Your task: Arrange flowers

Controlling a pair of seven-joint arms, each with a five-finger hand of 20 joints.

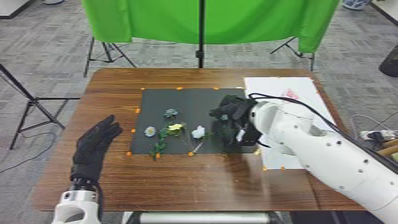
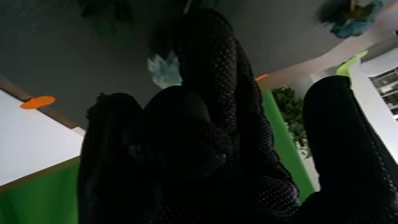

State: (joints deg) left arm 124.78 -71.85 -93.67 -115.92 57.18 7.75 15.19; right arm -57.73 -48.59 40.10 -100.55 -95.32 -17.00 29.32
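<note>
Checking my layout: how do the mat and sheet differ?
The mat is dark, the sheet white. The mat bears flowers; the sheet shows a pink marking. The sheet runs longer front to back than the mat. Both lie flat on the table.

Flowers (image 1: pixel 175 127) block the way just left of the right hand (image 1: pixel 233 107) — room to pass runs beyond them, over the mat (image 1: pixel 200 94); the hand's own arm (image 1: pixel 311 145) bars its near right side.
</note>
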